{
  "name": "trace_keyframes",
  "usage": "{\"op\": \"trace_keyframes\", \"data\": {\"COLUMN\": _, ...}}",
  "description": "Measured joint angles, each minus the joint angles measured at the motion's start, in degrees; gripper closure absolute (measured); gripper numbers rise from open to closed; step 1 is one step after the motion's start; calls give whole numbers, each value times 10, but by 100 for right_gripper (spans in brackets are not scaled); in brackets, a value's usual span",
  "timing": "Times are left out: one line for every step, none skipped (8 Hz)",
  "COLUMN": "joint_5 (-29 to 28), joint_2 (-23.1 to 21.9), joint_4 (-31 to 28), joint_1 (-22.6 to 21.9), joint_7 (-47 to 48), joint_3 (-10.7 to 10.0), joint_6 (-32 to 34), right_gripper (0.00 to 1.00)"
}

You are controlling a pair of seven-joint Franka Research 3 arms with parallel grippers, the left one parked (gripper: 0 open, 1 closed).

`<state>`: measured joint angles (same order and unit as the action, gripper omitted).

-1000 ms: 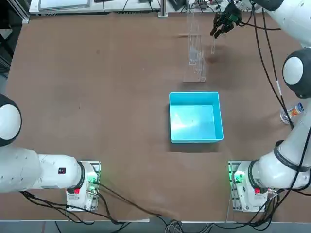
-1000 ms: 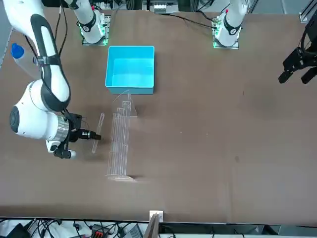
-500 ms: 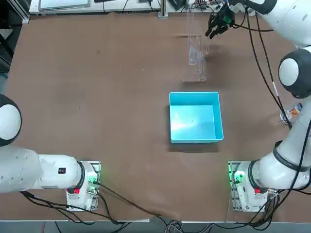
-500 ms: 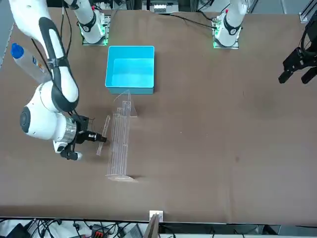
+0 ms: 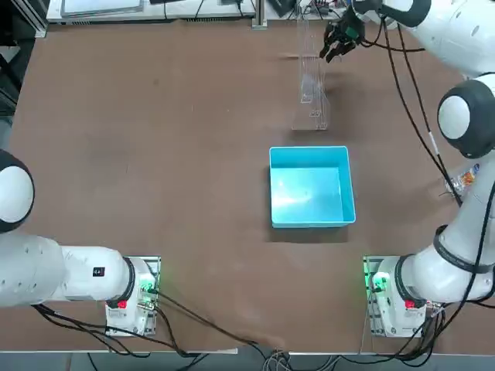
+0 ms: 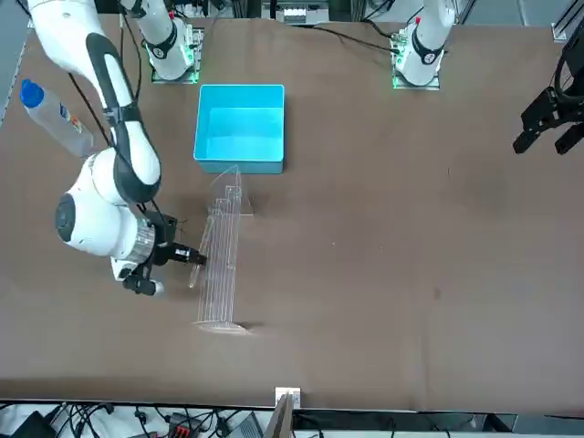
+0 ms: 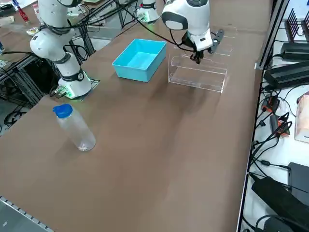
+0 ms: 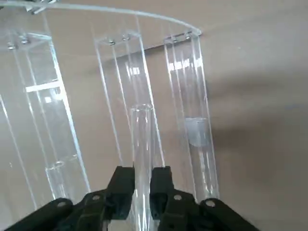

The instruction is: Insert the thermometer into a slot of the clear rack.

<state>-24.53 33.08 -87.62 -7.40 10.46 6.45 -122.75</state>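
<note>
Clenched on the thermometer (image 8: 142,159), the right claw (image 8: 141,185) hangs at the far end of the desk (image 5: 155,154) from the arm bases, right beside the clear rack (image 5: 311,85). From the wrist camera, the two dark fingertips (image 8: 122,185) press against either side of a thin clear tube that rises between them and stands in front of the rack's upright rails. From across the desk, the claw (image 6: 187,257) sits at the end of the white right arm, and the pale stick (image 6: 195,265) it grips slants with its upper end just touching or overlapping the rack's (image 6: 222,255) near rail; whether it has entered a slot cannot be told. In the side camera the claw (image 7: 197,57) points down over the rack's (image 7: 198,77) top edge. A light-blue open box (image 5: 311,186) stands on the desk between the rack and the arm bases, apart from the rack. A clear bottle (image 7: 74,126) with a blue cap stands upright well away, near the desk's right edge.
</note>
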Motion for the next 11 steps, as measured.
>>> {"op": "trace_keyframes", "data": {"joint_5": 0, "joint_2": 3, "joint_4": 0, "joint_1": -2, "joint_7": 0, "joint_3": 0, "joint_6": -2, "right_gripper": 78}}
{"op": "trace_keyframes", "data": {"joint_5": 0, "joint_2": 7, "joint_4": 0, "joint_1": -2, "joint_7": 0, "joint_3": 0, "joint_6": -4, "right_gripper": 78}}
{"op": "trace_keyframes", "data": {"joint_5": 0, "joint_2": 10, "joint_4": 0, "joint_1": -3, "joint_7": 0, "joint_3": 0, "joint_6": -8, "right_gripper": 78}}
{"op": "trace_keyframes", "data": {"joint_5": 0, "joint_2": 11, "joint_4": 0, "joint_1": -6, "joint_7": 0, "joint_3": 0, "joint_6": -10, "right_gripper": 78}}
{"op": "trace_keyframes", "data": {"joint_5": 0, "joint_2": 13, "joint_4": 0, "joint_1": -9, "joint_7": 0, "joint_3": 0, "joint_6": -14, "right_gripper": 78}}
{"op": "trace_keyframes", "data": {"joint_5": 0, "joint_2": 16, "joint_4": 0, "joint_1": -12, "joint_7": 0, "joint_3": 0, "joint_6": -21, "right_gripper": 78}}
{"op": "trace_keyframes", "data": {"joint_5": 0, "joint_2": 19, "joint_4": 0, "joint_1": -13, "joint_7": 0, "joint_3": 0, "joint_6": -25, "right_gripper": 78}}
{"op": "trace_keyframes", "data": {"joint_5": 0, "joint_2": 20, "joint_4": -1, "joint_1": -14, "joint_7": 0, "joint_3": 0, "joint_6": -25, "right_gripper": 78}}
{"op": "trace_keyframes", "data": {"joint_5": 0, "joint_2": 21, "joint_4": -1, "joint_1": -14, "joint_7": 0, "joint_3": 0, "joint_6": -25, "right_gripper": 78}}
{"op": "trace_keyframes", "data": {"joint_5": 0, "joint_2": 23, "joint_4": -1, "joint_1": -14, "joint_7": 0, "joint_3": 0, "joint_6": -25, "right_gripper": 78}}
{"op": "trace_keyframes", "data": {"joint_5": 0, "joint_2": 23, "joint_4": -1, "joint_1": -14, "joint_7": 0, "joint_3": 0, "joint_6": -26, "right_gripper": 78}}
